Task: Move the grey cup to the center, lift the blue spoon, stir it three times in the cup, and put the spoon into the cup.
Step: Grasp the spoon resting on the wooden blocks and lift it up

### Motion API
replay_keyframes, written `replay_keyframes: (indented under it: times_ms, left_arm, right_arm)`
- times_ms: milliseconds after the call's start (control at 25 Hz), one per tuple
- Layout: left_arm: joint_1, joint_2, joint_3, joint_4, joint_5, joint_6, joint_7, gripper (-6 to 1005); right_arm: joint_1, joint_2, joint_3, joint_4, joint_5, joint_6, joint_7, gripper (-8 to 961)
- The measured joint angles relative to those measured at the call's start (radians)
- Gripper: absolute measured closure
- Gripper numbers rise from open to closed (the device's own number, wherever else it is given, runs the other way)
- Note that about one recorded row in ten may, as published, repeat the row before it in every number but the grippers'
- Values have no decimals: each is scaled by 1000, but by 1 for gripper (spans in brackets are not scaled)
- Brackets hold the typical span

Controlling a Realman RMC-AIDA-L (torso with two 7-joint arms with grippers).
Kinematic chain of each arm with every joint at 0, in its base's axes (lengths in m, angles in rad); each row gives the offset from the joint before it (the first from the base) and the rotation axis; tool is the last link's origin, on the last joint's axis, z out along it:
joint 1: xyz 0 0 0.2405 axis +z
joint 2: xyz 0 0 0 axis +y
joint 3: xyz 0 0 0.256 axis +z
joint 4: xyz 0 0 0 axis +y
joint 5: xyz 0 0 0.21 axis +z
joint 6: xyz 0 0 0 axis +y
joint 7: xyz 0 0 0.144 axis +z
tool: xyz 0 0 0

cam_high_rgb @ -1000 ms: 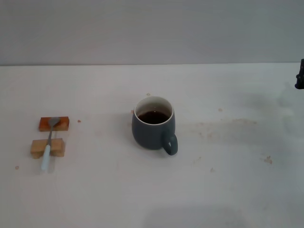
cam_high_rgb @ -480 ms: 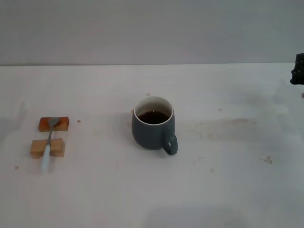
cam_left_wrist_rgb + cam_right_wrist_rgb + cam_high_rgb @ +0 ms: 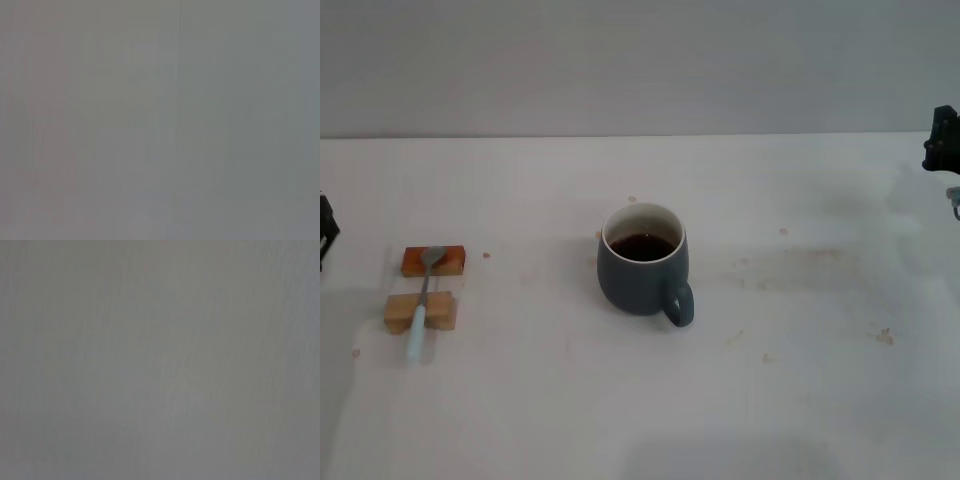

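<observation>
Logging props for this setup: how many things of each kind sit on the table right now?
Cup: 1, the grey cup
Spoon: 1, the blue spoon
Wooden blocks: 2, a reddish block and a pale block under the spoon
Total: 4

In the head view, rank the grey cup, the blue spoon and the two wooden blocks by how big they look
1. the grey cup, clearly largest.
2. the blue spoon, longest after it, but thin.
3. the two wooden blocks, near and far: too alike to rank.
</observation>
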Motion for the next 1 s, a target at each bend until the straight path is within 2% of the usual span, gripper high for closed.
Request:
replay_keyframes:
  times_ms: [280,520,680,720,880,920,960,1000]
  left_arm:
    - [42,-7,50,10,0,20,-41,220]
    - [55,-16,119,99,-20,157,-76,219]
    - [61,-20,210,136,-120,216,-15,219]
    - [61,-20,210,136,-120,216,-15,219]
    - [55,-22,317,160,-281,266,144,220]
    - [55,-22,317,160,-281,266,144,223]
    - [46,-22,361,170,-354,291,205,227]
    - [46,-22,361,170,-354,291,205,230]
  right_arm:
    - [9,-6,1,-1,0,0,0,952]
    - [14,-8,2,0,0,1,-1,952]
    - [14,-10,2,5,0,2,-1,952]
    - [14,-10,2,5,0,2,-1,952]
    - [14,-11,2,11,0,3,-1,952]
    - [14,-11,2,11,0,3,-1,952]
    - [14,-12,2,13,0,3,-1,952]
    - [14,-12,2,13,0,3,-1,952]
